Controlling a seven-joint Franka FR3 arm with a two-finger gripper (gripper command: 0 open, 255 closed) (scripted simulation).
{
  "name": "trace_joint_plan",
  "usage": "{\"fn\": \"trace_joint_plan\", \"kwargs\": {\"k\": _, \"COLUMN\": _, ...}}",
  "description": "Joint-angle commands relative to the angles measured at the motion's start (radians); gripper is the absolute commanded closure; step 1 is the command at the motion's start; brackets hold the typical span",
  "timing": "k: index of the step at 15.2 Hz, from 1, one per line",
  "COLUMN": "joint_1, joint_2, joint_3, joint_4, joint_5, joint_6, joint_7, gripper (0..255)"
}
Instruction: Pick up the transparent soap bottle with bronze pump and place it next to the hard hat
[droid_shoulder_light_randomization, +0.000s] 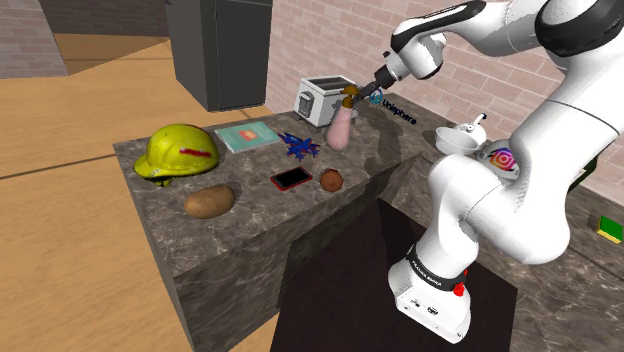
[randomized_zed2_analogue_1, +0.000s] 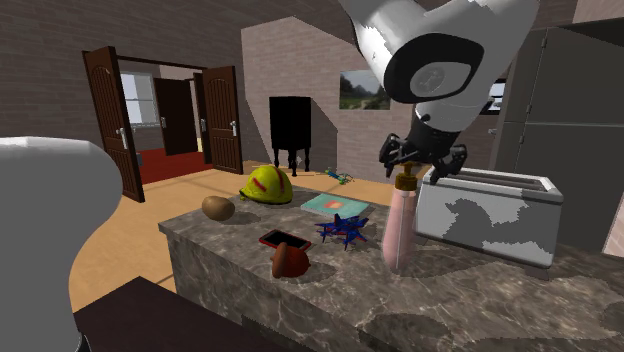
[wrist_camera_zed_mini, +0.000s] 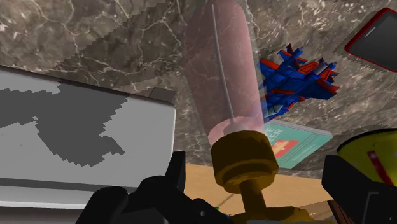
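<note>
We held the fingers (wrist_camera_zed_mini: 347, 184) apart astride the bronze pump (wrist_camera_zed_mini: 245, 168), poised to grip from above. The soap bottle (wrist_camera_zed_mini: 222, 83) stood upright on the worktop (droid_shoulder_light_randomization: 250, 215) beside a white box (droid_shoulder_light_randomization: 322, 100), well apart from the hard hat (droid_shoulder_light_randomization: 178, 152).

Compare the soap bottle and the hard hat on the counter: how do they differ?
The soap bottle is tall, slim and see-through pink; the hard hat is low, domed and solid yellow. The bottle stands by the toaster; the hat sits near the potato. Both are on the marbled counter.
</note>
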Motion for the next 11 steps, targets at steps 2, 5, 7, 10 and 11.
{"fn": "trace_joint_plan", "kwargs": {"k": 2, "joint_1": 0.055, "joint_2": -0.030, "joint_3": -0.038, "joint_4": -0.001, "joint_5": -0.026, "joint_6": 0.035, "joint_7": 0.016, "gripper": 0}}
{"fn": "trace_joint_plan", "kwargs": {"k": 5, "joint_1": 0.055, "joint_2": -0.030, "joint_3": -0.038, "joint_4": -0.001, "joint_5": -0.026, "joint_6": 0.035, "joint_7": 0.016, "gripper": 0}}
{"fn": "trace_joint_plan", "kwargs": {"k": 7, "joint_1": 0.055, "joint_2": -0.030, "joint_3": -0.038, "joint_4": -0.001, "joint_5": -0.026, "joint_6": 0.035, "joint_7": 0.016, "gripper": 0}}
{"fn": "trace_joint_plan", "kwargs": {"k": 10, "joint_1": 0.055, "joint_2": -0.029, "joint_3": -0.038, "joint_4": -0.001, "joint_5": -0.025, "joint_6": 0.035, "joint_7": 0.016, "gripper": 0}}
{"fn": "trace_joint_plan", "kwargs": {"k": 11, "joint_1": 0.055, "joint_2": -0.029, "joint_3": -0.038, "joint_4": -0.001, "joint_5": -0.025, "joint_6": 0.035, "joint_7": 0.016, "gripper": 255}}
